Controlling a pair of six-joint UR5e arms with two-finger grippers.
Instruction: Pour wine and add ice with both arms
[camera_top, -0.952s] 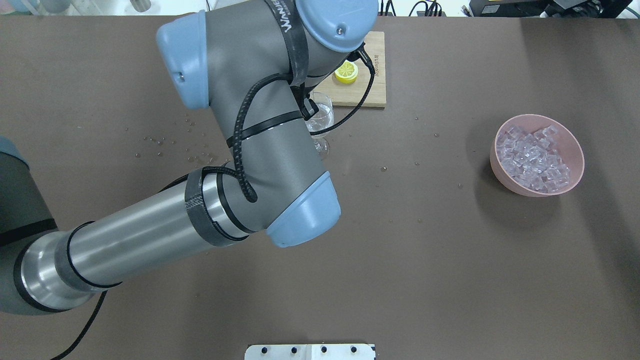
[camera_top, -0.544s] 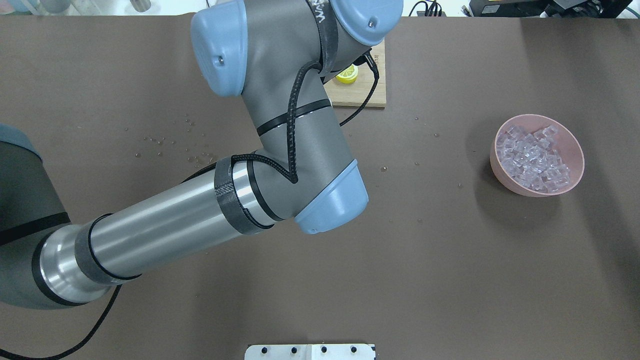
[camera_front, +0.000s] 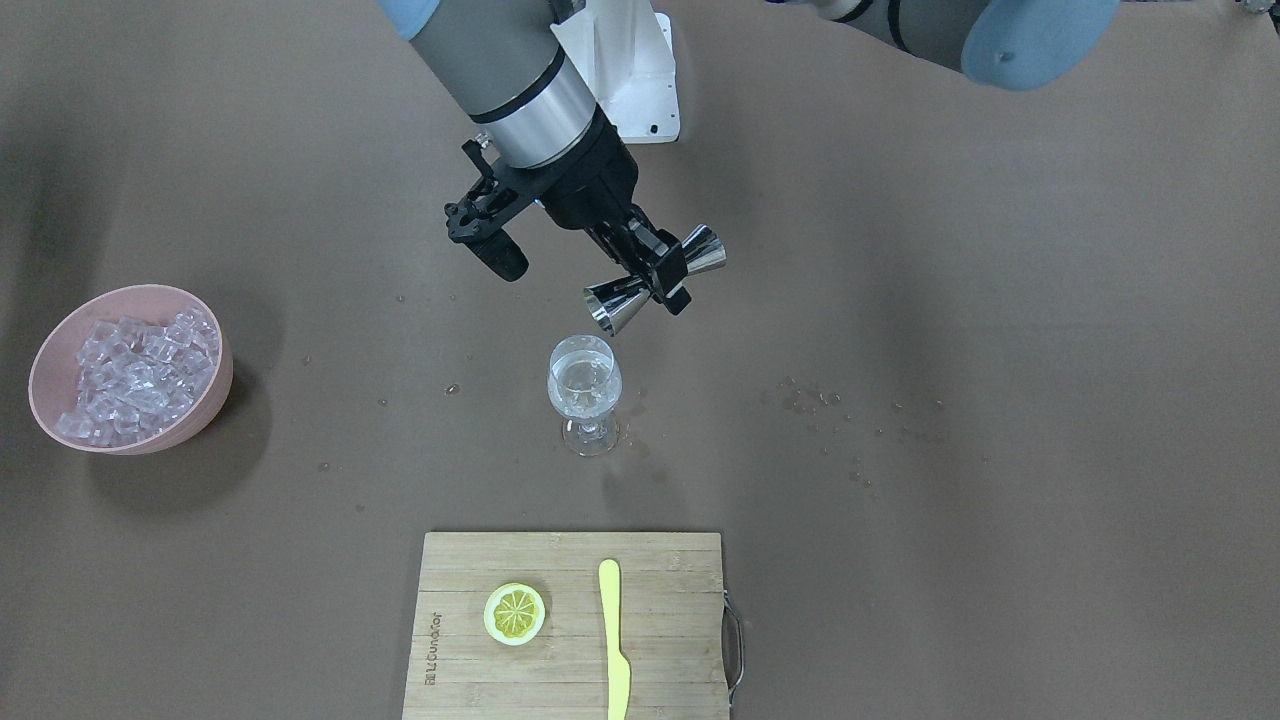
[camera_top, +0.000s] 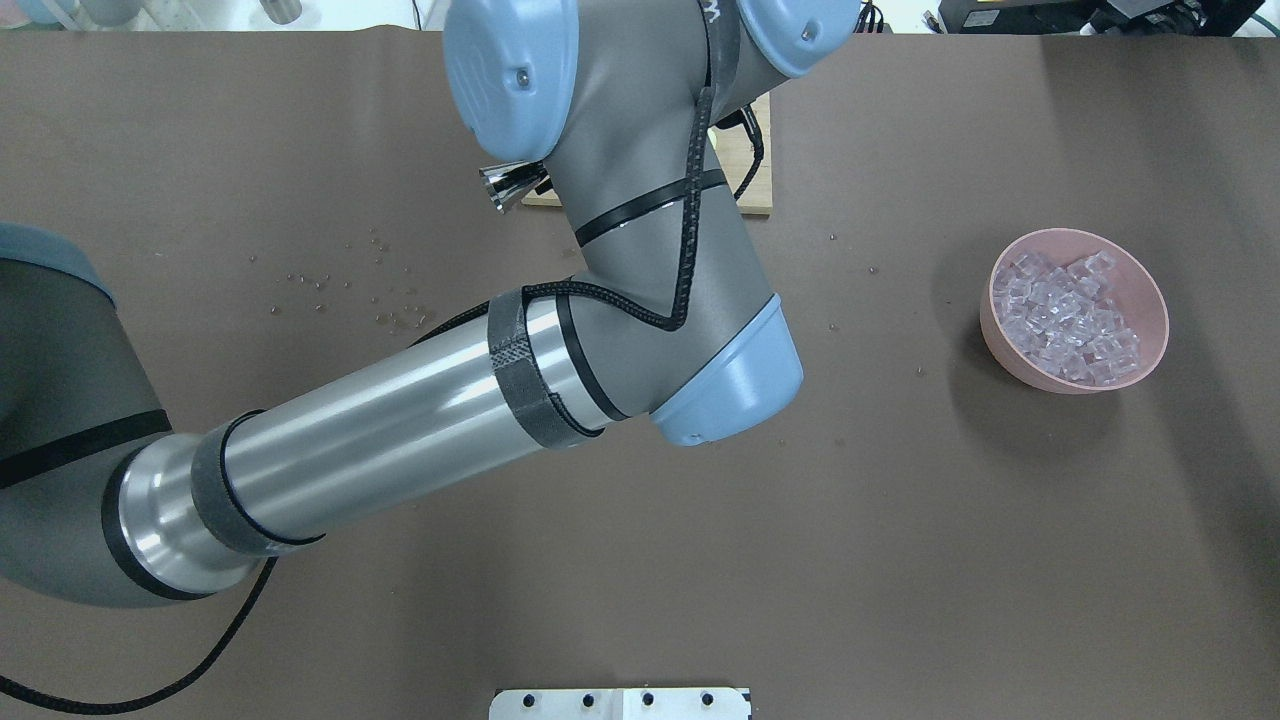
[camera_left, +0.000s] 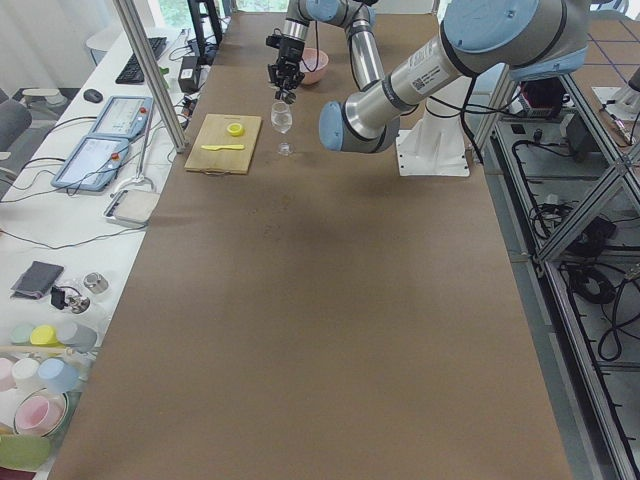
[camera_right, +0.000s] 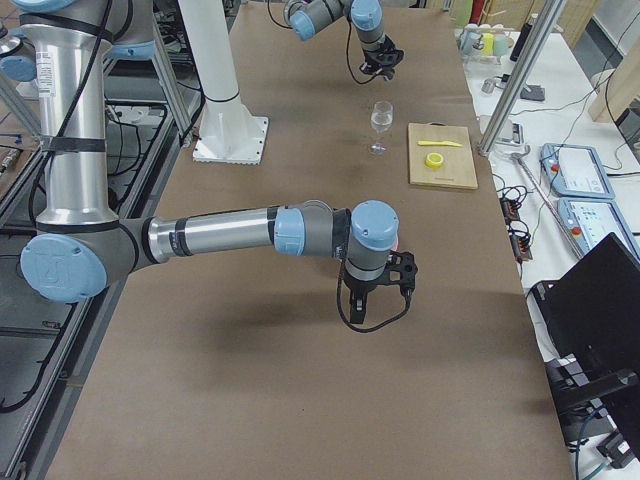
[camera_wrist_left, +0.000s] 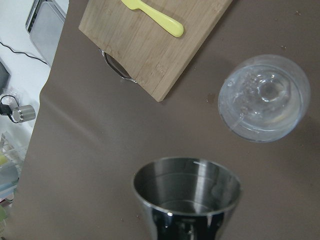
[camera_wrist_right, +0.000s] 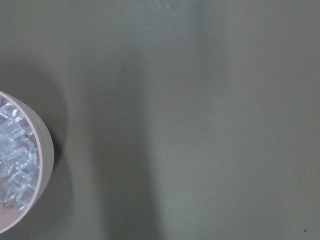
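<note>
Far off on my right side, well apart from my left claw (camera_front: 655, 268): the ice (camera_front: 130, 372), small clear cubes heaped in a pink bowl (camera_front: 190, 425). My right claw (camera_right: 380, 295) hangs above the table (camera_front: 1000, 450) close by that bowl. Only the side view shows it, so I can't tell how far its fingers are apart.

Left claw: fingers closed tight on the waist of a steel jigger (camera_front: 613, 304). It is tipped almost onto its side, with the lower mouth angled down. I can't tell if any liquid is inside it.

Just below and ahead of that mouth, not touching it, a wine glass (camera_front: 585, 395) stands upright. The wine (camera_front: 584, 378), clear and colourless, sits in the glass.

Beyond the glass, farther from my left claw, is a wooden board (camera_front: 570, 670). A lemon slice (camera_front: 514, 612) and a yellow knife (camera_front: 612, 640) lie flat on it, apart from each other.

Out to my left of the glass, droplets (camera_front: 810, 397) are scattered on the table.
</note>
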